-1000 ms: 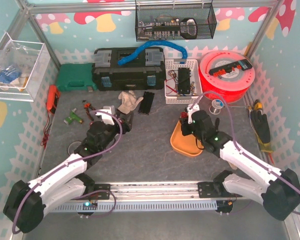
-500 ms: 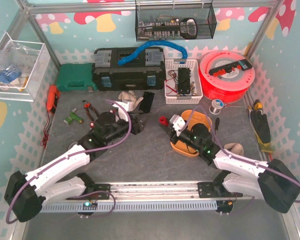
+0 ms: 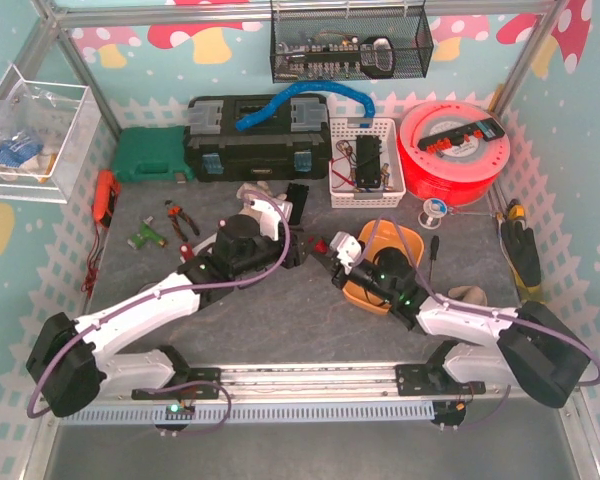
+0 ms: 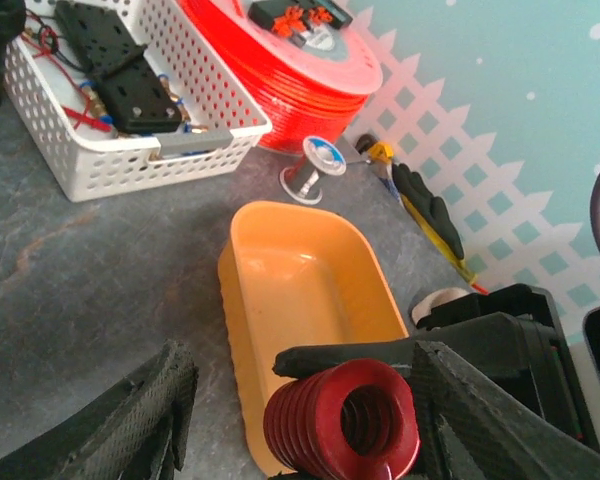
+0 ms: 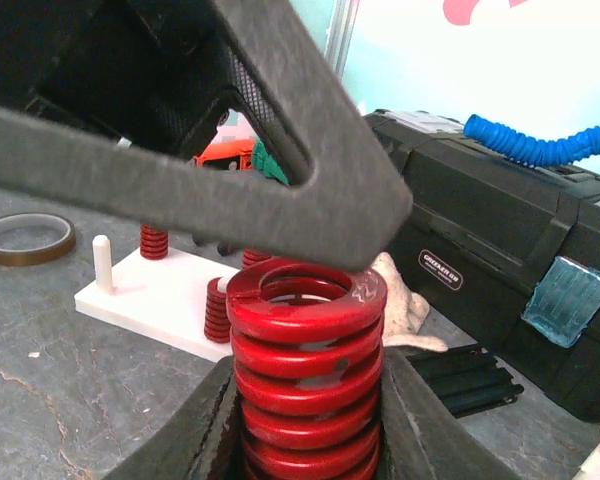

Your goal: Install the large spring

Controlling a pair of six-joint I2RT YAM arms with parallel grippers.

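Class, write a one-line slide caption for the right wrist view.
Right gripper clamps the large red spring, white peg board beyond it.

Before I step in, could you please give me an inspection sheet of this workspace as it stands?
Surface: grey table, no spills seen.
Job's things: large red spring held in the air; the white peg plate behind it carries smaller red springs.
Clutter: orange tray, white basket, red spool, black toolbox, tape ring.
Grippers: right gripper shut on the spring; left gripper open, fingers either side of it.
Cables: purple cable looped along each arm, no snag seen.
Surroundings: wire basket on back wall, clear box at left.
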